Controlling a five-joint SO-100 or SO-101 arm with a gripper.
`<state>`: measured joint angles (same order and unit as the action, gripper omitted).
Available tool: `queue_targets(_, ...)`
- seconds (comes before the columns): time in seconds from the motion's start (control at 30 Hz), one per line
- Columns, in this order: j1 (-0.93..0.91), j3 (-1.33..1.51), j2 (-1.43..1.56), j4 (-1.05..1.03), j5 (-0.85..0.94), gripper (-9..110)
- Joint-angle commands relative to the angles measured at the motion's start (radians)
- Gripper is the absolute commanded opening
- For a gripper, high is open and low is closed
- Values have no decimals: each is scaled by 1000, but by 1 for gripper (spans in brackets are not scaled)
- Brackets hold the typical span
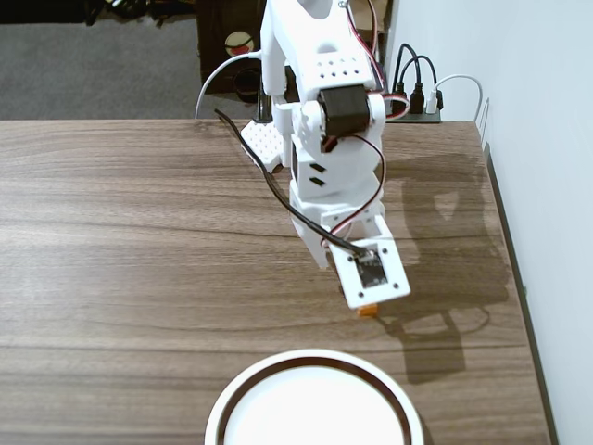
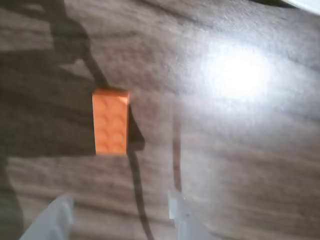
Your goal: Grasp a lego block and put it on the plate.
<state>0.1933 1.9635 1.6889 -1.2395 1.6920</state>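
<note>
The orange lego block (image 2: 111, 121) lies flat on the wooden table, studs up, in the wrist view's left half. My gripper (image 2: 120, 207) is open; its two pale fingers (image 2: 182, 215) rise from the bottom edge, short of the block, with only bare wood between them. In the fixed view the white arm (image 1: 324, 158) leans down over the table, and just a corner of the lego block (image 1: 368, 311) peeks out below the wrist camera mount. The plate (image 1: 315, 408), white with a dark brown ring, sits at the front edge of the fixed view, a short way from the block.
A power strip with several plugs (image 1: 417, 102) lies at the table's back right. The table's right edge (image 1: 505, 232) runs along a white wall. A black cable (image 1: 278, 195) hangs along the arm.
</note>
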Motion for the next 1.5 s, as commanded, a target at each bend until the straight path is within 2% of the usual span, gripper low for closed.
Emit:
queue_targets(0.0, 9, -52, -6, 37, -15, 26)
queue_targets(0.57, 38, 0, -71, 160, -55, 25)
queue_targets(1.47, 35, 28, -110, 202, -46, 23)
